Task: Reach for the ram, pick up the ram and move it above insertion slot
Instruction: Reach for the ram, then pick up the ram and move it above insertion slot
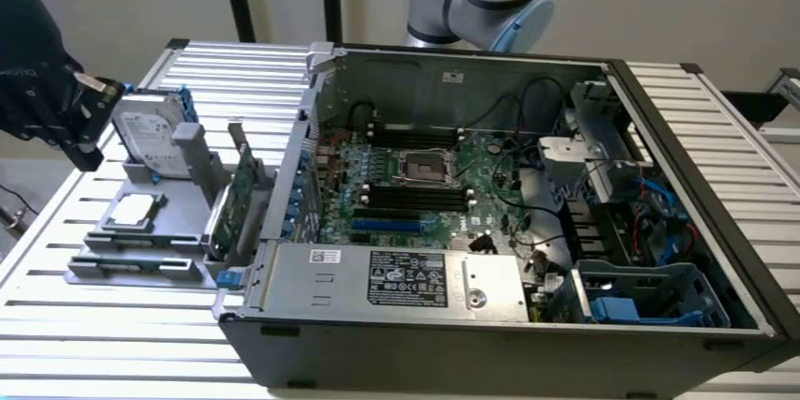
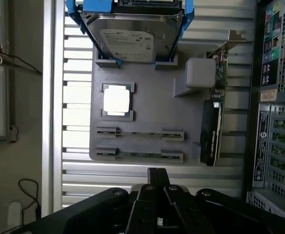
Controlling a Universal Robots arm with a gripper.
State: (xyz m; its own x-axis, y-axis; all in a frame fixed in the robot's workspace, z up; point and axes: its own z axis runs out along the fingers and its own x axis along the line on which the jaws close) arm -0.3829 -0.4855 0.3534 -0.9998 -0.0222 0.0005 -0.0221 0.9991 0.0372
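Black jaws: pressed together, nothing between them. They hang above the slatted metal desk (image 1: 75, 325), off the near edge of the grey fixture tray (image 2: 147, 107), and are apart from everything on it.

Ram: two sticks stand on edge in end holders, parallel to that same tray edge. The nearer ram (image 2: 140, 156) sits closest to the edge and the second ram (image 2: 140, 133) is just behind it. Which of the two is the target cannot be told. From above each shows as a thin line spanning its two holders.

Further along the tray:
- a square processor (image 2: 117, 101) in its nest
- a hard drive (image 2: 132, 39) propped in blue brackets at the far edge
- an upright expansion card (image 2: 212, 134) along the tray side that faces the open computer case (image 1: 500, 353), which stands on the desk just beside the tray, on the exterior view's right

Handling, judged:
- The stick looks light, stiff and thin.
- The board is brittle if twisted, and its chips and contact edge should not be scraped or squeezed hard.
- The flat faces should give little slip risk under a modest pinch.
- The best hold appears to be across the two faces at the free middle span between the holders, gripping the upper edge.
- A straight lift would avoid prying against the end holders.
- A centred pinch should keep the long stick from tilting.
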